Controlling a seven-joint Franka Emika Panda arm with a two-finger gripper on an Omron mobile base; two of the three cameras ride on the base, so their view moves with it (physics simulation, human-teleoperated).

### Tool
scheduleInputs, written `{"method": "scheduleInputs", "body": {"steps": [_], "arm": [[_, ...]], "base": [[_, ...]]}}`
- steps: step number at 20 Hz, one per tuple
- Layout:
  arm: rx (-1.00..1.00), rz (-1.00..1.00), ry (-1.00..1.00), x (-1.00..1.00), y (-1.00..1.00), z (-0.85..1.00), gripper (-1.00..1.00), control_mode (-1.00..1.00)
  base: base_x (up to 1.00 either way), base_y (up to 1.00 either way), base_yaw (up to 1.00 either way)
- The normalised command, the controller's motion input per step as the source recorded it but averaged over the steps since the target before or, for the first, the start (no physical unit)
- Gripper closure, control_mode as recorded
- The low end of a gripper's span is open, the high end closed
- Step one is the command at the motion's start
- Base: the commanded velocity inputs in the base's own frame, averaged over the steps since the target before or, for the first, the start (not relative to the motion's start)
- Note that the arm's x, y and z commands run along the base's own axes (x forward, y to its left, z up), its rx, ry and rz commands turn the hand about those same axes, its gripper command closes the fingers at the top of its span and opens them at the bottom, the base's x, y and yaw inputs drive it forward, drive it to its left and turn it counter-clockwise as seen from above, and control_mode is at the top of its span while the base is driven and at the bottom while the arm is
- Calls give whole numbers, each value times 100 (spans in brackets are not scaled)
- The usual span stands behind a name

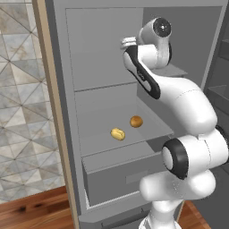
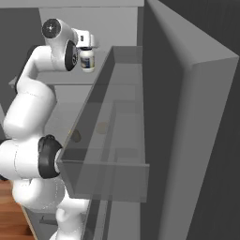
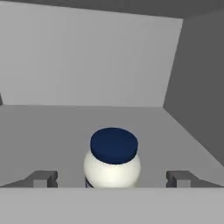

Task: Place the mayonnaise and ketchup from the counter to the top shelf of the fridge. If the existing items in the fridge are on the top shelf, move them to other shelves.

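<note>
Hand view: mayonnaise jar (image 3: 113,158) upright on the fridge's top shelf (image 3: 52,131), between the spread fingertips (image 3: 43,178) of the end effector (image 3: 113,179), which is open and not touching it. Right base view shows the jar just under the hand. Left base view shows a yellowish oval (image 1: 118,133) and an orange-brown ball (image 1: 136,121) on a lower shelf (image 1: 98,134).

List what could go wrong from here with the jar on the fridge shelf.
1. The mayonnaise stands upright on the top shelf between the open fingers of the gripper; pulling back crookedly could clip and topple it.
2. In the hand view it sits toward the near part of the shelf, so a knock might send it off the front.
3. The yellowish oval and orange-brown ball lie on a lower shelf below, where a fallen jar might land.
</note>
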Motion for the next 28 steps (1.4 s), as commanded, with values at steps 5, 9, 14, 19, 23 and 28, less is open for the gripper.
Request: {"method": "scheduleInputs", "body": {"steps": [5, 9, 14, 19, 23, 28], "arm": [[0, 0, -35, -100, 6, 14, -100, -100], [0, 0, -7, -100, 6, 40, -100, -100], [0, 0, 0, -100, 0, 33, -100, -100], [0, 0, 13, -100, 0, 8, -100, -100], [0, 0, 28, -100, 0, 0, -100, -100], [0, 0, 31, -100, 0, -30, -100, -100]], "base": [[0, 0, 0], [0, 0, 0], [0, 0, 0], [0, 0, 0], [0, 0, 0], [0, 0, 0]]}}
